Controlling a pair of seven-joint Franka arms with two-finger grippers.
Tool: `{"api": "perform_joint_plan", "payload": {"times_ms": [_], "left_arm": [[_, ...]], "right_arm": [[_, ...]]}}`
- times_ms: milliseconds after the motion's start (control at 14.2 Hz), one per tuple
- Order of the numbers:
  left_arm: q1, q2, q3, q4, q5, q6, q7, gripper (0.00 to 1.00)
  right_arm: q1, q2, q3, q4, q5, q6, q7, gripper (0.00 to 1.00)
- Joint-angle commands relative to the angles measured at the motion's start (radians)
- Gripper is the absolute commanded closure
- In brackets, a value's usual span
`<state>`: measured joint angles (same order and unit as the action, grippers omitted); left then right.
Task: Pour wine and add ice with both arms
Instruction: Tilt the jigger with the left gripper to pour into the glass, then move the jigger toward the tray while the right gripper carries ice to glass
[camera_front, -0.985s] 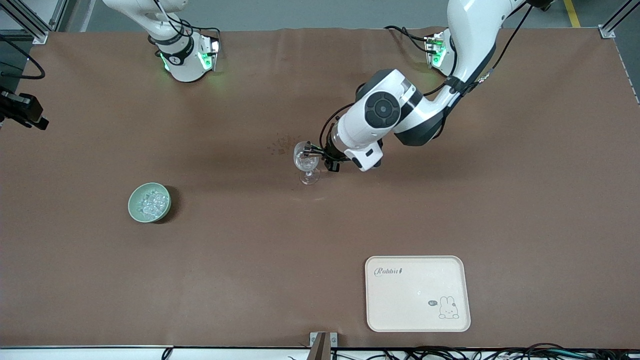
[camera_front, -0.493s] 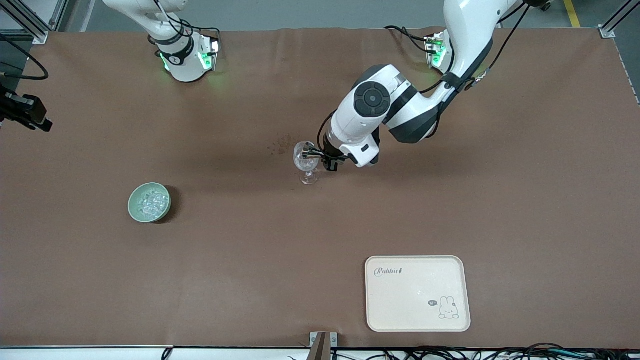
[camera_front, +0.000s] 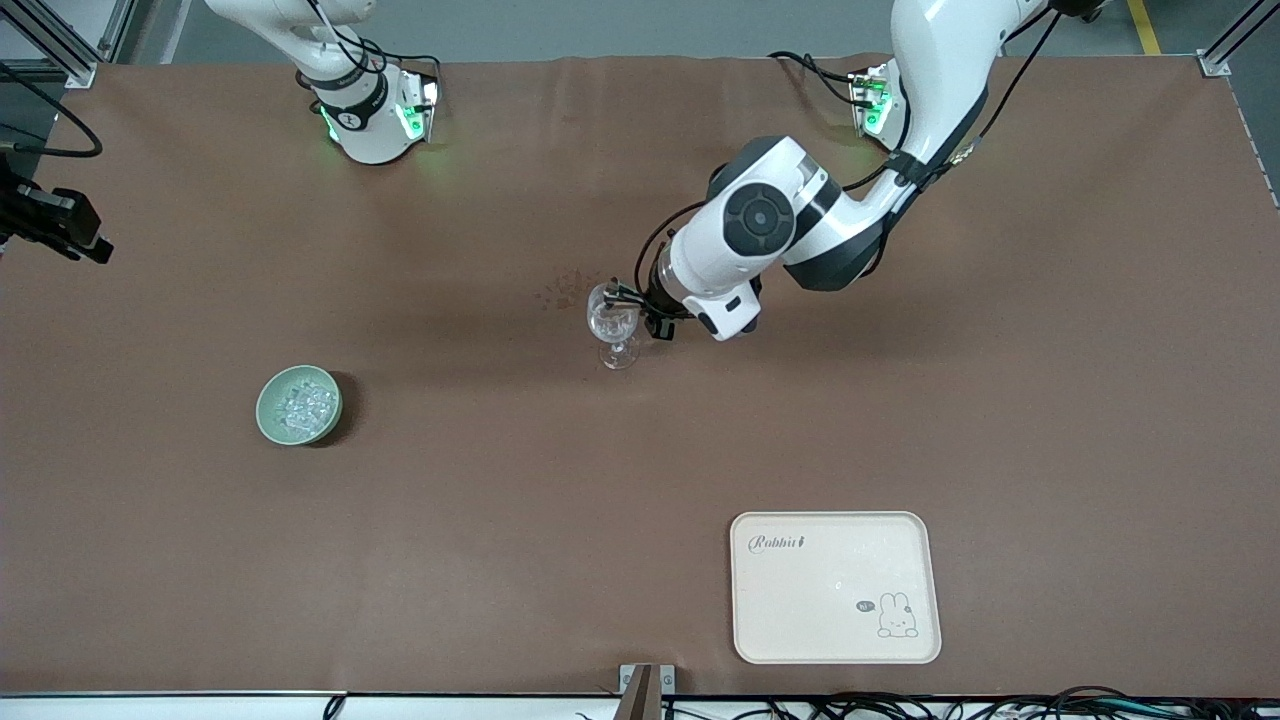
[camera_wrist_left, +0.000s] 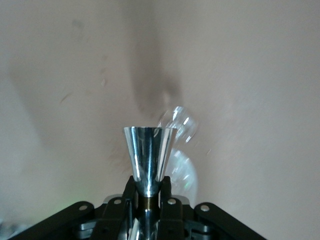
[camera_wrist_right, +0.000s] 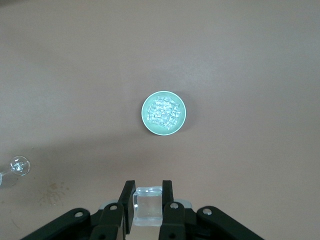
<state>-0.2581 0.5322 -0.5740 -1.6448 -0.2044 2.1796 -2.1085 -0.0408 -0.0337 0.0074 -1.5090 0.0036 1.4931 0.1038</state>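
Clear ice (camera_wrist_right: 165, 114) under right gripper (camera_wrist_right: 148, 202)

Even overhead light, soft arm shadows on the table (camera_front: 480, 560); left wrist view blurred, metal cup (camera_wrist_left: 149, 157) glaring

A broad table (camera_front: 400, 560) under a brown cover fills the room's middle, smooth along its edges. Grey floor (camera_front: 600, 25) runs past it, crossed by a yellow line (camera_front: 1143, 25). Aluminium frame posts (camera_front: 1230, 40) stand at the corners. Even overhead light casts soft shadows.
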Motion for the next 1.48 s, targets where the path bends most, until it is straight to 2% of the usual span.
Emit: {"api": "perform_joint_plan", "payload": {"times_ms": [0, 211, 422, 633, 915, 1126, 1267, 1407], "left_arm": [[0.03, -0.001, -0.004, 0.014, -0.166, -0.036, 0.138, 0.99], [0.091, 0.005, -0.003, 0.039, -0.254, -0.081, 0.231, 0.99], [0.18, 0.041, 0.0, 0.113, -0.435, -0.134, 0.405, 0.99], [0.293, 0.109, -0.001, 0.177, -0.533, -0.144, 0.519, 0.99], [0.468, 0.184, 0.009, 0.192, -0.81, -0.144, 0.83, 0.99], [0.565, 0.296, 0.022, 0.235, -0.891, -0.144, 0.983, 0.99], [0.605, 0.404, 0.034, 0.293, -0.921, -0.144, 1.105, 0.99], [0.623, 0.48, 0.037, 0.342, -0.987, -0.138, 1.116, 0.99]], "right_arm": [[0.001, 0.009, 0.002, 0.023, 0.015, -0.014, -0.002, 0.98], [0.005, 0.009, 0.002, 0.023, 0.015, -0.016, 0.001, 0.98], [0.038, 0.009, 0.003, 0.021, 0.019, -0.011, 0.011, 0.98], [0.048, 0.046, 0.089, 0.015, 0.019, 0.038, 0.163, 0.98], [0.051, 0.136, 0.273, 0.015, 0.018, 0.159, 0.445, 0.98], [0.061, 0.196, 0.399, 0.015, 0.004, 0.213, 0.631, 0.98], [0.085, 0.233, 0.446, 0.012, 0.0, 0.246, 0.715, 0.98], [0.142, 0.274, 0.46, 0.012, -0.004, 0.289, 0.808, 0.98]]}}
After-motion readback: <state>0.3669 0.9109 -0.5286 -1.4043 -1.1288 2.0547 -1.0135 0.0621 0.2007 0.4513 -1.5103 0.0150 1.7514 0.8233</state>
